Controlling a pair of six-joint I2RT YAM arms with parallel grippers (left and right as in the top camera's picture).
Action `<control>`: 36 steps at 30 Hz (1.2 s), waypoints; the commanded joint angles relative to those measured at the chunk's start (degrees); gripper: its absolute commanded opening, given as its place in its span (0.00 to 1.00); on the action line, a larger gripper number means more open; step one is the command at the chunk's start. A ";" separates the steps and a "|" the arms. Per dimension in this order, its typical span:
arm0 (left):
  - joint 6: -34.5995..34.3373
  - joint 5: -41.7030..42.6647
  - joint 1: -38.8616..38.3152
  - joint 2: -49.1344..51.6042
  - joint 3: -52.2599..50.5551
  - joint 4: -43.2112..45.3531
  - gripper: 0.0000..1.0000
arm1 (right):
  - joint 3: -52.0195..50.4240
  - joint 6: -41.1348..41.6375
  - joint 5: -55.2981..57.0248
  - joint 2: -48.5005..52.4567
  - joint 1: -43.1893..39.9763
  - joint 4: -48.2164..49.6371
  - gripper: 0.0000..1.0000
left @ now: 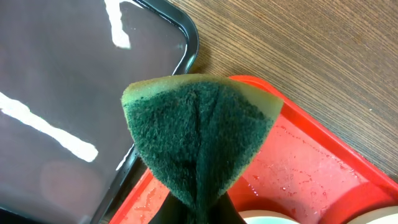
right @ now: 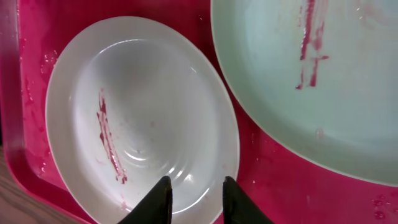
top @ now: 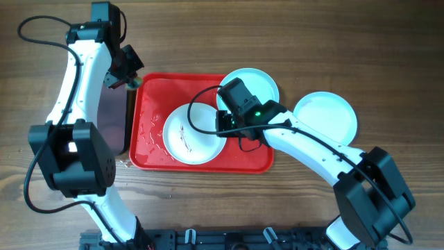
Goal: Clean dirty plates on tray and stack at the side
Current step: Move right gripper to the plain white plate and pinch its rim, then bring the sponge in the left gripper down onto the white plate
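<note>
Brown wood-grain table (top: 208, 35). Red tray (top: 149, 97) at centre, wet with droplets; black tray (top: 114, 114) just beside its left edge.

White plate (top: 191, 135) lies in red tray, thin dark smear inside. Turquoise plate (top: 257, 83), smeared, overlaps tray's far right corner. Third plate (top: 326, 118) sits on table right of tray.

Left gripper (top: 128, 80) over gap between trays, jaws clamped on folded green sponge (left: 199, 137).

Right gripper (right: 196, 182) above white plate's rim, jaws parted, holding nothing.

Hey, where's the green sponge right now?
The green sponge is pinched in the left pincer. In the left wrist view it hangs over the far left corner of the red tray, right beside the black tray.
</note>
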 commanded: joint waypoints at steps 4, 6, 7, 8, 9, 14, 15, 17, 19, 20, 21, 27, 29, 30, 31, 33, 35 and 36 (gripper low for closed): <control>-0.39 0.28 0.24 -0.63 -0.39 0.00 0.04 | 1.03 1.70 1.57 3.50 -0.13 -1.75 0.29; -0.39 0.28 0.24 -0.63 -0.39 0.04 0.04 | 1.03 1.73 1.57 3.89 -0.13 -1.53 0.29; -0.39 0.28 0.24 -0.63 -0.39 0.09 0.04 | 1.03 1.92 1.55 4.11 -0.13 -1.33 0.29; -0.39 0.28 0.24 -0.63 -0.39 0.11 0.04 | 1.03 2.12 1.55 4.28 -0.13 -1.22 0.29; -0.39 0.28 0.24 -0.63 -0.39 0.11 0.04 | 1.03 2.12 1.55 4.50 -0.13 -1.05 0.29; -0.39 0.28 0.24 -0.63 -0.39 0.13 0.04 | 3.58 1.92 1.27 7.98 -0.13 -3.32 0.29; -0.39 0.28 0.24 -0.63 -0.39 0.13 0.04 | 4.74 1.62 1.05 9.11 -0.13 -4.24 0.30; -0.39 0.28 0.24 -0.63 -0.39 0.13 0.04 | 7.45 1.36 0.87 11.63 -0.13 -6.58 0.32; -0.39 0.28 0.24 -0.63 -0.39 0.13 0.04 | 10.25 0.28 0.37 14.01 -0.13 -8.66 0.32; -0.37 0.28 0.24 -0.63 -0.39 0.11 0.04 | 11.23 -0.44 -0.46 14.93 -0.11 -9.01 0.31; -0.37 0.28 0.24 -0.63 -0.39 0.11 0.04 | 11.72 -0.83 -0.90 15.34 -0.11 -9.05 0.29; -0.42 0.33 0.24 -0.63 -0.39 0.11 0.04 | 12.04 1.79 -3.91 15.85 0.66 -5.44 0.04; -0.44 0.35 0.24 -0.63 -0.39 -0.02 0.04 | 12.04 5.79 -2.51 15.98 1.90 -3.08 0.04; -0.55 0.50 0.20 -0.63 -0.39 -0.15 0.04 | 12.02 7.72 -1.03 16.09 2.73 -2.08 0.04; -0.57 0.61 0.17 -0.63 -0.39 -0.28 0.04 | 11.98 8.94 0.37 16.13 3.39 -1.36 0.04; -0.57 0.96 0.13 -0.63 -0.39 -0.48 0.04 | 11.76 11.91 3.93 16.22 5.05 0.42 0.04; -0.57 0.96 0.00 -0.63 -0.46 -0.55 0.04 | 11.72 12.66 6.73 16.41 6.49 2.25 0.05; -0.57 0.98 -0.07 -0.63 -0.48 -0.57 0.04 | 11.72 12.61 7.67 16.63 7.08 3.34 0.04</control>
